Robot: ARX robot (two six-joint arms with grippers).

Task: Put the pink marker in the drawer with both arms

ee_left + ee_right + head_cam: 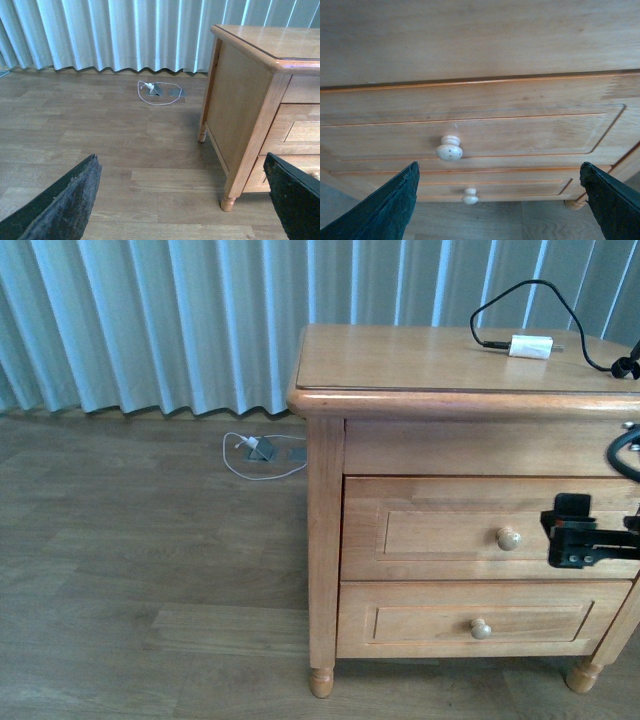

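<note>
- The right gripper (585,532) hangs in front of the drawer (450,530), its fingers (385,210) spread wide and holding nothing. It is off to the side of the round knob (509,538), near it but not touching.
- In the right wrist view the knob (449,148) sits ahead of the open jaws, nearer one finger than the other. The step in hand looks like grasping it, so I would have the arm centre on the knob first, then ease forward and close behind its head — a pinch on the rounded face could slip off.
- Just beyond is the lower drawer's knob (470,196), similar in look and the wrong one to take.
- The left gripper (180,200) is well apart from the cabinet (245,100), over bare floor, jaws spread and empty.
- Farthest up, on the cabinet top, lies a white charger (530,346) with its black cable.
- The pink marker appears in no view — I cannot say where it is.
</note>
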